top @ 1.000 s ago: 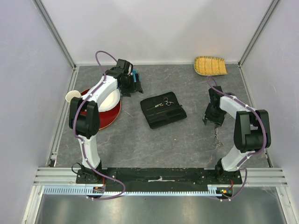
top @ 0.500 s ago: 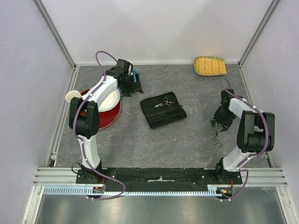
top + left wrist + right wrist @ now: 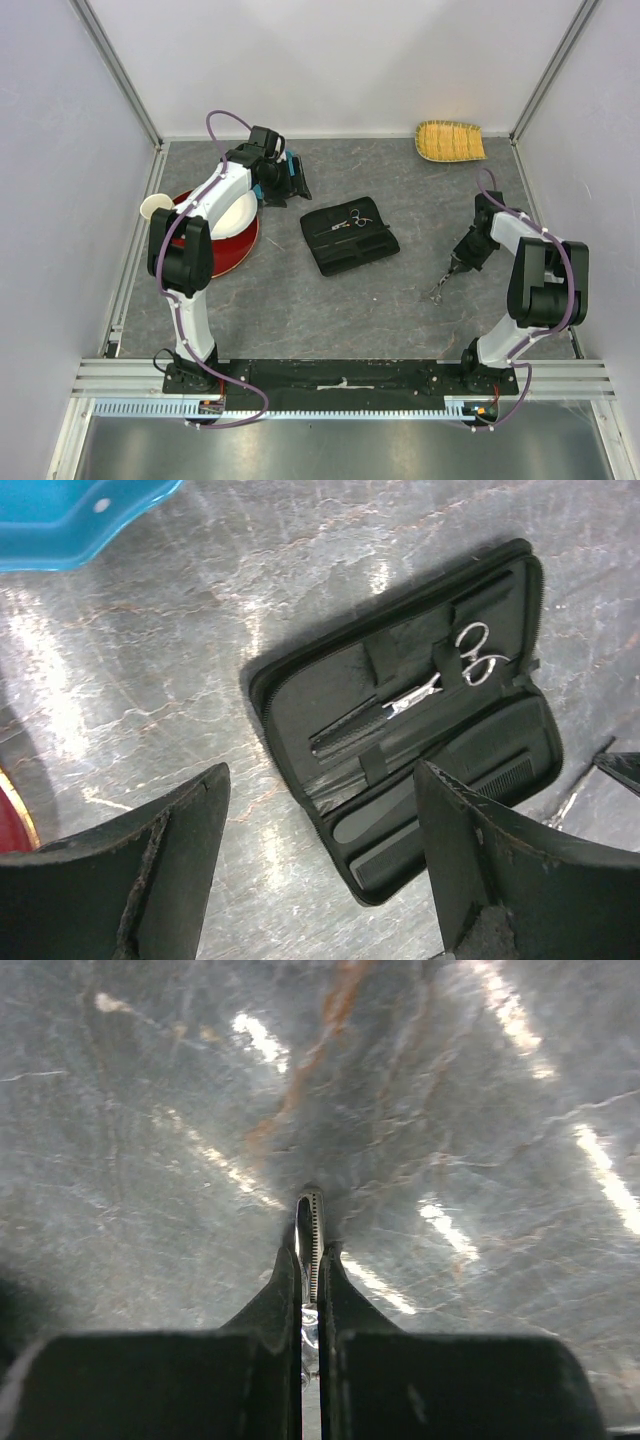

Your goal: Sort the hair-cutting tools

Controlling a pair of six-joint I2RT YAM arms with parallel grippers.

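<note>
The black zip case [image 3: 349,238] lies open mid-table. In the left wrist view the case [image 3: 300,690] holds silver scissors [image 3: 452,670], one black comb [image 3: 345,728] and a second comb with a handle [image 3: 470,778]. My left gripper [image 3: 292,186] hovers open behind and left of the case, with nothing between its fingers [image 3: 190,830]. My right gripper [image 3: 460,262] is shut on the other pair of scissors [image 3: 442,286], whose far end points down-left toward the table. The toothed blade [image 3: 312,1222] sticks out past the closed right gripper [image 3: 310,1257].
A red plate [image 3: 246,250] with a white bowl [image 3: 232,212] and a small cup [image 3: 154,207] sit at the left. A blue tray [image 3: 291,164] lies under the left gripper. A yellow woven basket [image 3: 450,140] rests at the back right corner.
My right gripper has closed on the scissors that lay near the right front and turned them a little. The left arm has barely moved.
</note>
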